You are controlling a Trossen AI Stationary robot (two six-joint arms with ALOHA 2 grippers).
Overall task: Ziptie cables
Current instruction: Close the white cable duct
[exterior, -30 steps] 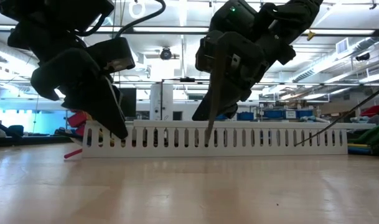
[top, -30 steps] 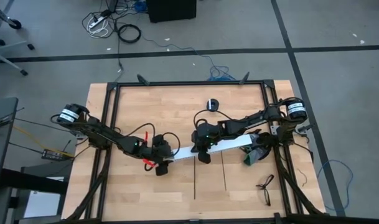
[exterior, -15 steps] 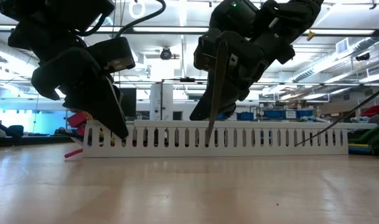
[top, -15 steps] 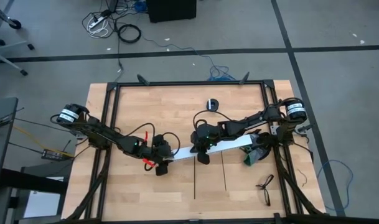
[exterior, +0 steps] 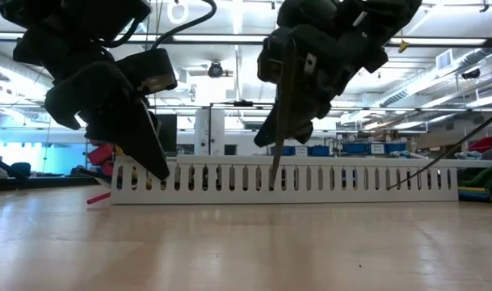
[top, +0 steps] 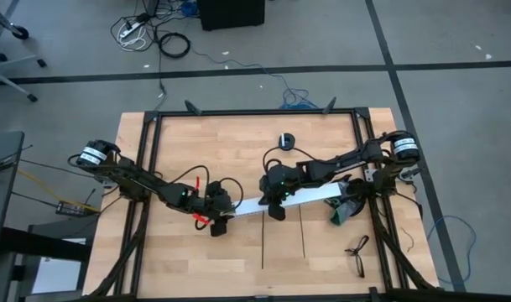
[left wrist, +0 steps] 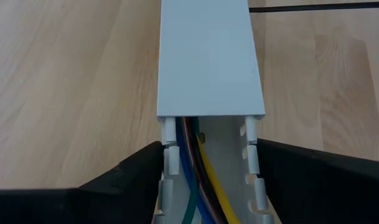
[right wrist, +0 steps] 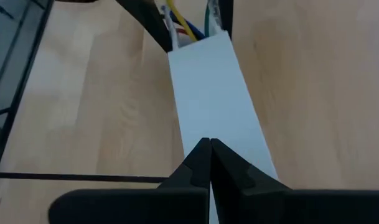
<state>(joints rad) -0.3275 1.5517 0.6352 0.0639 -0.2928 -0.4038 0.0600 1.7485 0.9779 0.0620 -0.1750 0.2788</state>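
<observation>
Cables (left wrist: 198, 180) run hidden under the white channel's cover (left wrist: 208, 59); left tool (left wrist: 208, 180) straddles the channel, right tool (right wrist: 209, 163) pressed together above.

The table (top: 238, 260) is pale wood in butcher-block strips, smooth with a soft sheen, framed by a matt black metal rail (top: 255, 113) along its edges. The slotted channel (left wrist: 208, 62) looks like smooth white plastic with a satin finish, its cover plain and its side walls cut into thin fingers; the cables (left wrist: 205, 180) inside it wear glossy coloured insulation. Both the left gripper (left wrist: 208, 186) and right gripper (right wrist: 210, 165) have matt black fingers, seemingly hard plastic.
</observation>
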